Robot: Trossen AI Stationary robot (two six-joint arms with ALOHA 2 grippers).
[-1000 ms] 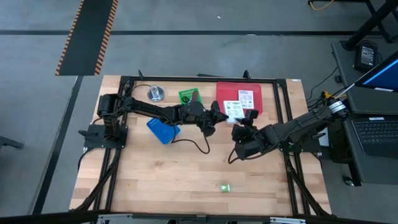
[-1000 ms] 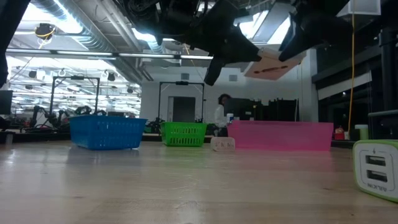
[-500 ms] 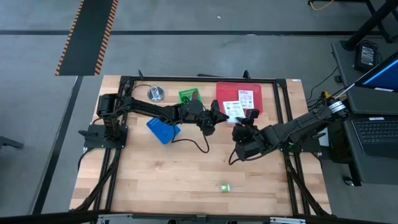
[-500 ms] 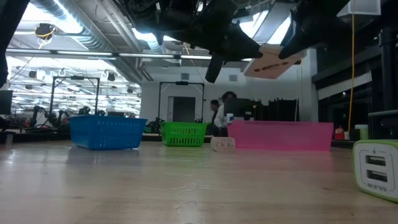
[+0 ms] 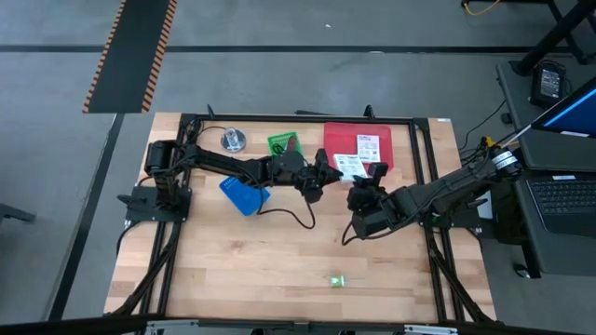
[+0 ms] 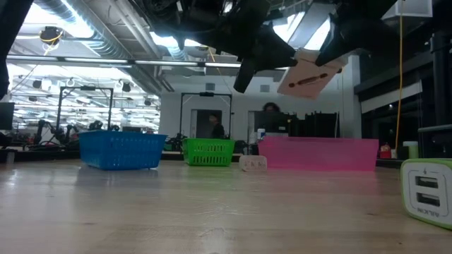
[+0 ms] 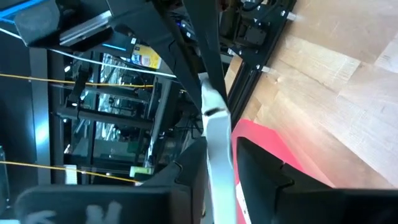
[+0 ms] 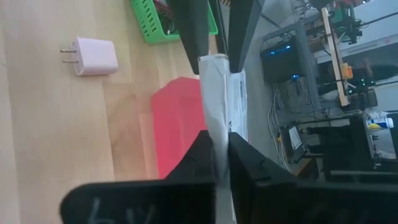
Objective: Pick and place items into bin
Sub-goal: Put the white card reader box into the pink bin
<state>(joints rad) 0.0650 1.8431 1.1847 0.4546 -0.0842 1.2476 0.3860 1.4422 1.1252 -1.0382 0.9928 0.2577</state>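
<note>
My right gripper is shut on one white, green-printed packet (image 5: 348,166), held in the air over the near edge of the red bin (image 5: 358,130). My left gripper (image 5: 328,170) is on its left side and my right gripper (image 5: 365,179) on its near right side. In the low view the packet (image 6: 311,70) hangs tilted well above the table. A second white packet (image 5: 372,144) lies flat in the red bin. The tiny green block (image 5: 335,279) rests on the table near its near edge. A black cable (image 5: 293,216) hangs looped from my left arm. My left gripper is opening around the packet's left edge (image 7: 217,127), coming level from the table's left. The packet is lifted clear and shows edge-on. My right gripper pinches the opposite edge (image 8: 214,115) between its two fingers, coming from the table's near right. The packet spans between both grippers, tilted.
A green basket (image 5: 284,144) and a blue basket (image 5: 244,195) stand left of the red bin. The round silver object (image 5: 233,140) sits near the far left corner. A white plug charger (image 8: 93,56) lies on the wood, and a white USB block (image 6: 429,190) stands at the right.
The packet has tipped steeper between the two grippers, its right end rising, while my right gripper closed on it and my left gripper began to open.
</note>
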